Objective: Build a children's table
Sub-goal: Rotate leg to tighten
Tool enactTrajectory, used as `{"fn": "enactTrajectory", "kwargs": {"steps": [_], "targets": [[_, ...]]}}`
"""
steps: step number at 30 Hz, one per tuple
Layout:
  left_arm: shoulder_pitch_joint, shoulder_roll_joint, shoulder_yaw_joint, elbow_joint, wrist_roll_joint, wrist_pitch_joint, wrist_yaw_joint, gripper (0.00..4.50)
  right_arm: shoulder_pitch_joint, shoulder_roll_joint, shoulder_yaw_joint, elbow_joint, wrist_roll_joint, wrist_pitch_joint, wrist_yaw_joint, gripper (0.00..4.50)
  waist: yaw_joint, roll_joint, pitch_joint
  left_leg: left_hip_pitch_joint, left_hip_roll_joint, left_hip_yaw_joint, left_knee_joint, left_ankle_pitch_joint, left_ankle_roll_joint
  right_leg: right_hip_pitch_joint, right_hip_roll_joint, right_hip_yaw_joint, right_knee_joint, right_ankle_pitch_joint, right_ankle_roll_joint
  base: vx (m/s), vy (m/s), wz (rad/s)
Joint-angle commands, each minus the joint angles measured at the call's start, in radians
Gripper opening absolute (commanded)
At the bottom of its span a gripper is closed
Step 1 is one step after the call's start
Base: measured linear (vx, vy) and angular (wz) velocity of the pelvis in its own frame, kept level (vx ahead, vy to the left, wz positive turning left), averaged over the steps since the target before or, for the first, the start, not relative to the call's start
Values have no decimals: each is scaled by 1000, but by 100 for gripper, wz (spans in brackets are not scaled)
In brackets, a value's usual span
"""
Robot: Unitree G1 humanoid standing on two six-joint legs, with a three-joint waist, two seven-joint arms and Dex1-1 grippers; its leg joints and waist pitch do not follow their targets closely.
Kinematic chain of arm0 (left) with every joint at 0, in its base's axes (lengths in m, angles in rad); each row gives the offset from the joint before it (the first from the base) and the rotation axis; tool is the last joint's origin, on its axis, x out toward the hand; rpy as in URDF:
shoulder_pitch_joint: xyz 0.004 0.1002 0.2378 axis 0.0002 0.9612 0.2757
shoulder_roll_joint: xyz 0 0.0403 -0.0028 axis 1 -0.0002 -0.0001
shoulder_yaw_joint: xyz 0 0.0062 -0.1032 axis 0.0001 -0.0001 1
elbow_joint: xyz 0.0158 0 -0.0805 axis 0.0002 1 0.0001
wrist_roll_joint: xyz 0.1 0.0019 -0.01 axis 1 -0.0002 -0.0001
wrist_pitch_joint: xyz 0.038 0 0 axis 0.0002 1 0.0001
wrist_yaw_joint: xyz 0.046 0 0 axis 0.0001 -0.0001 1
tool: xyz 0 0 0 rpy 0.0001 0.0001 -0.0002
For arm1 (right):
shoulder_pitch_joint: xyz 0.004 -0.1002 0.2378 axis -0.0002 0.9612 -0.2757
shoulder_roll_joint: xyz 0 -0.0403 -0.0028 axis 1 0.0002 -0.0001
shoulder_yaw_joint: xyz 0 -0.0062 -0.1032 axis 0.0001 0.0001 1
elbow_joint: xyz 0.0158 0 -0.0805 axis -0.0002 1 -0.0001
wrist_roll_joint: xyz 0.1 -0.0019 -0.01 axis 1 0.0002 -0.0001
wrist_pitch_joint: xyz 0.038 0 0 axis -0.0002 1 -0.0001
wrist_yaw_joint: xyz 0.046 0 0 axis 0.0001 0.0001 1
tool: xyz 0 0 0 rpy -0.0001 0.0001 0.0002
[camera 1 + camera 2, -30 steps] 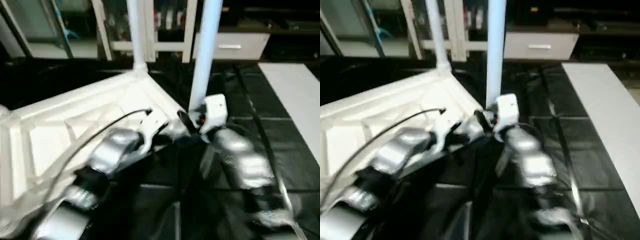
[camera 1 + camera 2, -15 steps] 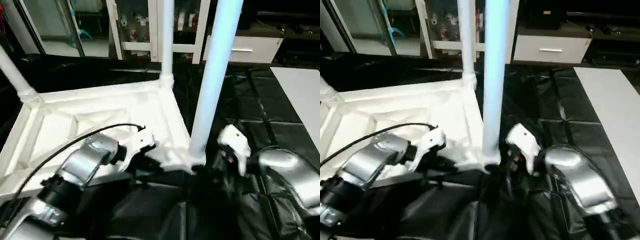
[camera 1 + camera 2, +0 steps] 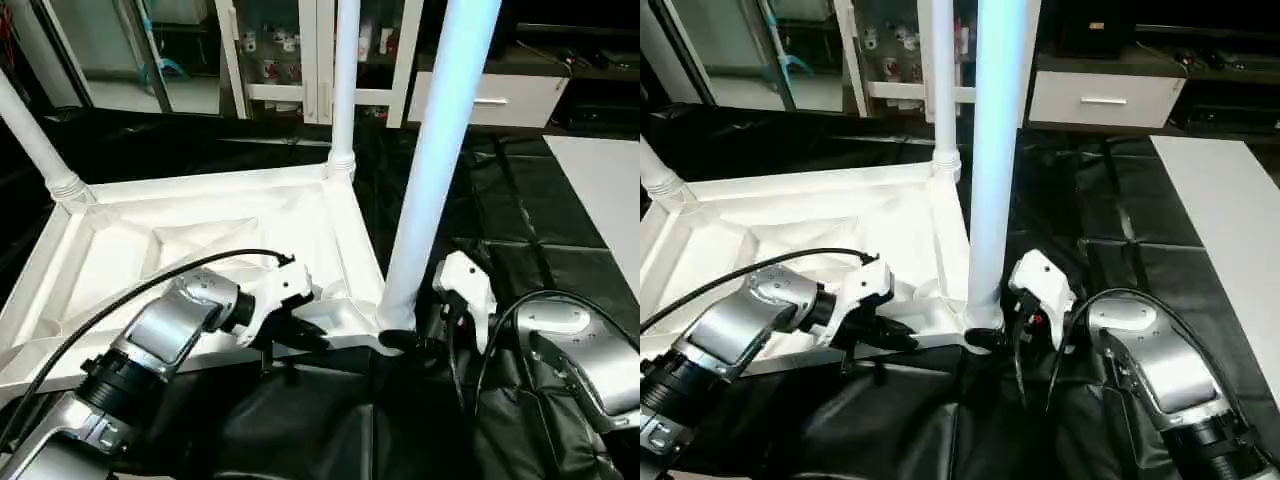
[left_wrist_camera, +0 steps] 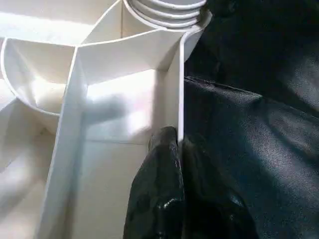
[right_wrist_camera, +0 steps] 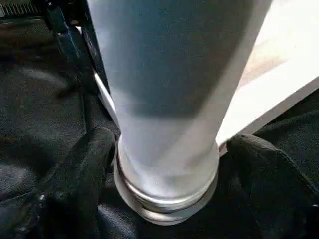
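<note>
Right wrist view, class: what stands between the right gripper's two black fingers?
The base of the near leg, its ringed collar at the bottom, stands between the two fingers. They flank it closely; contact is unclear.

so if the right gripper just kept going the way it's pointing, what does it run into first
Most likely the base of the near leg: the right gripper points straight at it, one finger on each side. Whether the fingers touch it is unclear.

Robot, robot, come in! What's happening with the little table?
Left end effector shut on tabletop rim. Right end effector astride near leg base, by the socket. Three legs standing. Nothing in the way.
</note>
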Motion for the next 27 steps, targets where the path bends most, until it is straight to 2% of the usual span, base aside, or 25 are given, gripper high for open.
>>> {"fn": "enactTrajectory", "kwargs": {"steps": [1,2,3,9,17,20,22,24,25,26,27], "targets": [[-9,0,-20,-44,-24,11,-45,0,-18,3,15,9,-2,-4,16,355,-4,-13,-60,11,51,-26,-72,-146,57,47,-69,35,-72,-180,-239,0,0,0],[-8,0,-20,-45,-24,12,-45,0,-18,3,17,10,-3,-4,19,355,-4,-15,-60,11,51,-26,-72,-144,57,47,-68,35,-72,-180,-239,0,0,0],[-7,0,-20,-46,-24,13,-45,0,-18,4,17,10,-3,-3,20,331,-3,-13,-60,12,51,-26,-72,-142,58,47,-68,35,-71,-177,-240,0,0,0],[-5,0,-22,-48,-24,17,-45,0,-19,3,22,16,-1,-1,30,281,-1,-15,-61,12,50,-25,-71,-132,62,47,-68,35,-69,-163,-241,0,0,0],[-1,3,-19,-52,-24,23,-44,0,-18,14,16,24,-1,3,15,269,-1,-16,-62,10,49,-25,-69,-123,65,49,-68,35,-68,-162,-239,0,0,0],[-8,-20,0,-25,-17,7,-3,0,-39,71,-14,77,-30,-16,-93,268,-6,-15,-60,8,47,-25,-70,-128,59,47,-67,33,-70,-177,-240,0,0,0],[-31,-74,32,37,-3,-5,87,0,-74,155,-63,156,-55,-22,-249,268,-19,-14,-59,8,42,-25,-69,-150,38,43,-65,32,-75,-216,-236,0,0,0],[-41,-95,43,61,3,-9,122,0,-85,182,-78,180,-61,-23,-297,268,-25,-16,-61,7,42,-29,-71,-156,19,47,-64,30,-75,-237,-225,0,0,0],[-80,-170,74,151,19,-18,240,0,-124,275,-124,260,-79,-23,-468,268,-29,-13,-62,7,42,-28,-70,-158,19,46,-65,32,-74,-227,-224,0,0,0],[-80,-170,74,151,19,-18,240,0,-124,275,-124,260,-79,-23,-468,268,-33,-12,-63,10,39,-26,-68,-160,11,40,-63,31,-76,-217,-232,0,0,0],[-109,-228,96,216,25,-21,323,0,-155,340,-150,322,-90,-28,-582,268,-33,-15,-67,7,40,-30,-68,-149,10,48,-65,31,-73,-202,-232,0,0,0]]}}
